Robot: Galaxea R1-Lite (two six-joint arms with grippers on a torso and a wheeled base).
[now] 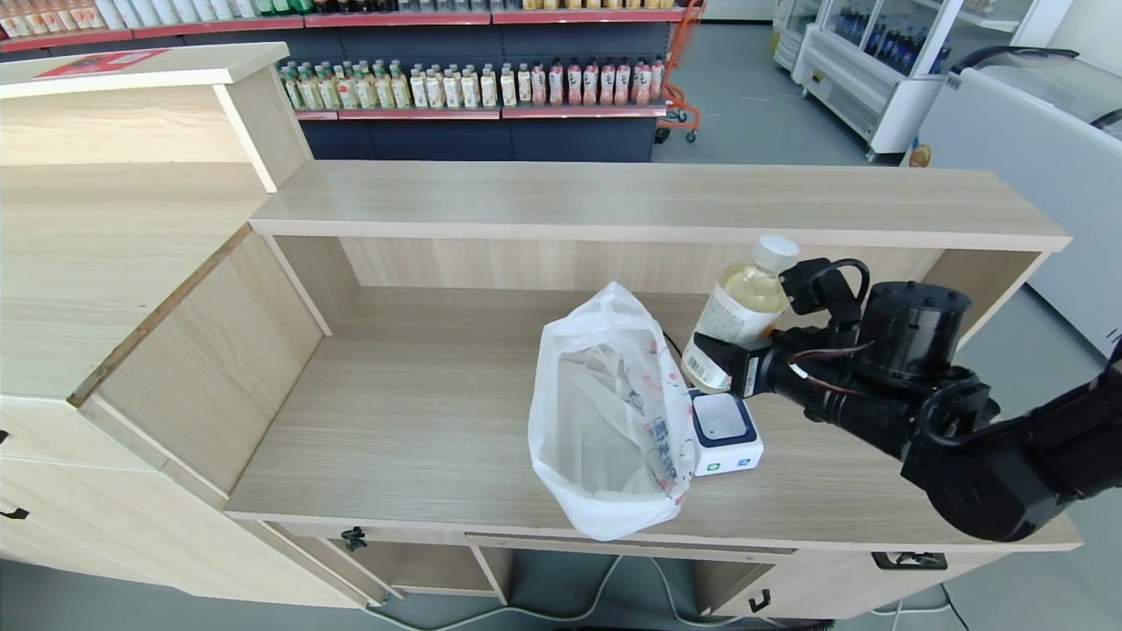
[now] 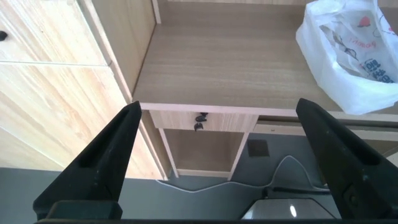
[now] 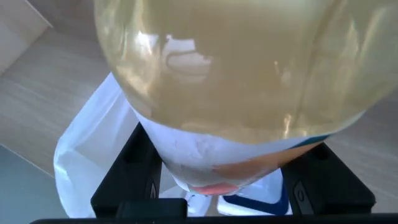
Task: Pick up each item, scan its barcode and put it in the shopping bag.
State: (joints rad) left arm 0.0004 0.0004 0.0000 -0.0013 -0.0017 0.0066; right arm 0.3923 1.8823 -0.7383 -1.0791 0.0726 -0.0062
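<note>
My right gripper (image 1: 732, 346) is shut on a bottle (image 1: 734, 315) of pale yellow drink with a white cap and a white label. It holds the bottle tilted, its bottom end just above the white scanner box (image 1: 724, 432) on the counter. In the right wrist view the bottle (image 3: 249, 81) sits between the black fingers (image 3: 134, 171). The white plastic shopping bag (image 1: 607, 412) stands open just left of the scanner. My left gripper (image 2: 217, 162) hangs open above the level of the counter's front edge, left of the bag (image 2: 354, 53).
The wooden counter (image 1: 412, 412) has a raised back shelf (image 1: 649, 202) and a side wall on the left. A cable runs from the scanner behind the bag. Shelves of drinks and white freezers stand in the room beyond.
</note>
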